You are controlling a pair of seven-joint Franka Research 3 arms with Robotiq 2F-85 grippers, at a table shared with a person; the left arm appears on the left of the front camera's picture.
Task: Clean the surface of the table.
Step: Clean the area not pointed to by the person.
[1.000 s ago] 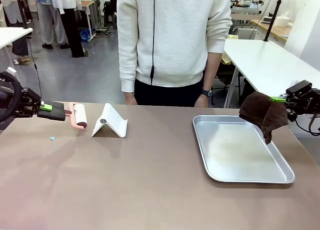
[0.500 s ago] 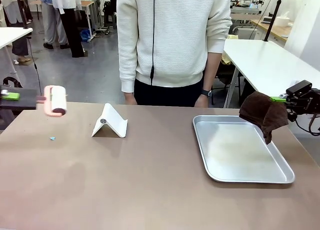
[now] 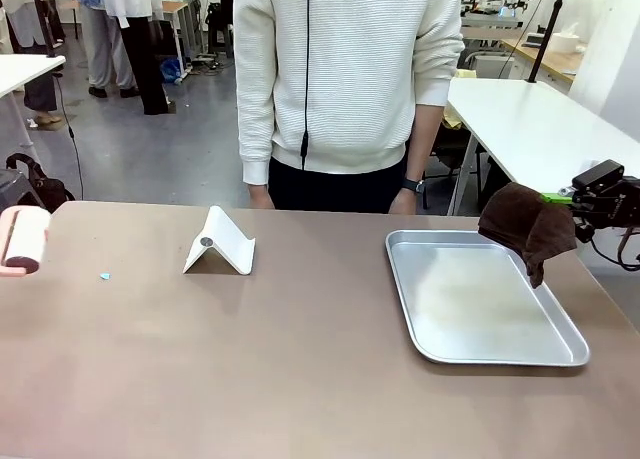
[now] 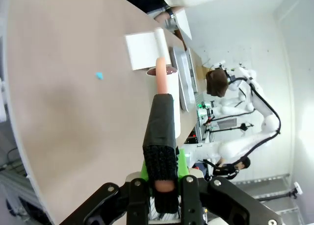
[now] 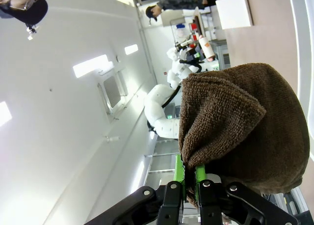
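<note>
Your right pincer point(image 3: 556, 198) is clamped on a brown cloth point(image 3: 525, 229) hanging at the far right corner of the tray point(image 3: 470, 304). Your left pincer point(image 4: 163, 176) grips the lint roller point(image 3: 22, 241) by its handle, well left of the tray. The table point(image 3: 280, 369) carries the tray — with a white stand point(image 3: 220, 244) and a blue scrap point(image 3: 104, 276) to the tray's left.

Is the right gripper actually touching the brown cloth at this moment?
Touching. The right wrist view shows the right gripper shut on a fold of the brown cloth, with the fabric pinched between its green pads.
</note>
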